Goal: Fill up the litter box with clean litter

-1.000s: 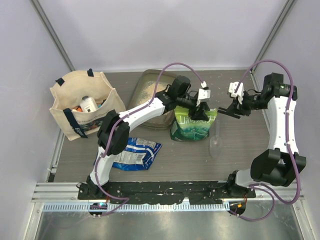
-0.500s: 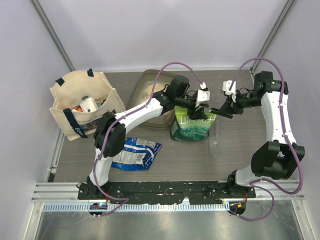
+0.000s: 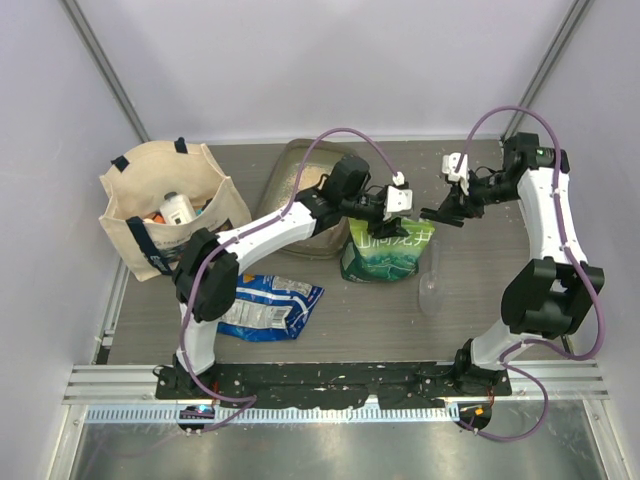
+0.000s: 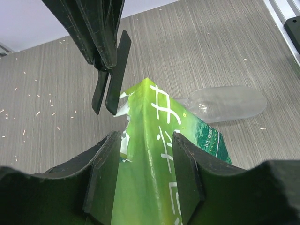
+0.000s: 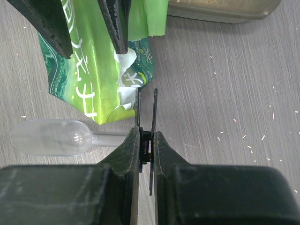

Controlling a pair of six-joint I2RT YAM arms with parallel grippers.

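Fingers of your left gripper stand on either side of the upright green-and-white bag. Its folded top fills the gap and they are closing on it, not yet clamped. Your right gripper has its 2 thin fingers almost together, with a narrow slit between them and nothing visible in it. Their tips sit just beside the torn white corner of the bag's top, and you cannot tell whether they touch it.

Against 1 second ago, the right gripper has edged a little closer to the bag's right top corner, and its arm has swung toward the far side. The left gripper has drawn slightly back toward the litter box, and its elbow has shifted left.

Nearest the arm bases, the blue crinkly packet lies flat on the table, unmoved. Right of it, the clear scoop lies just beside the bag's right side, also where it was. The bag stands at the same spot. Behind it, touching or nearly so, the litter box sits at the far middle, partly under the left arm, with clean litter heaped in its far half. At far left the beige tote bag stands with a white bottle inside.
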